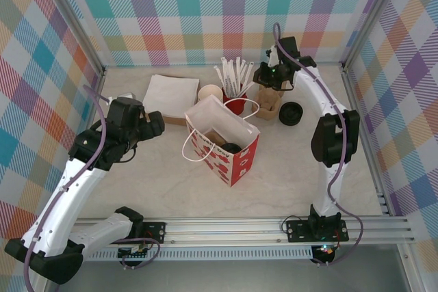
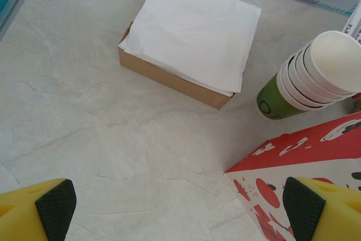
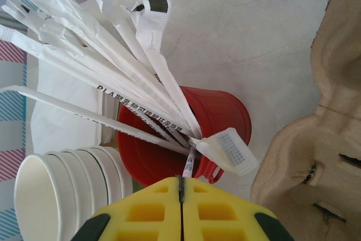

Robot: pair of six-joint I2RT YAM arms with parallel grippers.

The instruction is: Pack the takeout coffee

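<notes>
A red-and-white paper bag [image 1: 222, 147] stands open mid-table. A round black lid [image 1: 233, 148] shows inside it, apparently the takeout coffee; its cup is hidden by the bag wall. My right gripper [image 1: 272, 78] hovers over the red cup [image 3: 225, 117] of wrapped straws [image 3: 113, 77]. In the right wrist view this gripper [image 3: 181, 187] is shut, with nothing between the yellow fingers. My left gripper [image 1: 154, 126] hangs wide open over bare table left of the bag [image 2: 316, 162], with nothing between its pads [image 2: 53, 207].
A stack of lidless paper cups [image 2: 321, 66] stands behind the bag, next to the red cup. White napkins on a brown box [image 2: 192, 32] lie at the back left. Brown pulp cup carriers [image 3: 316, 139] and a separate black lid pile [image 1: 291, 113] sit at the right.
</notes>
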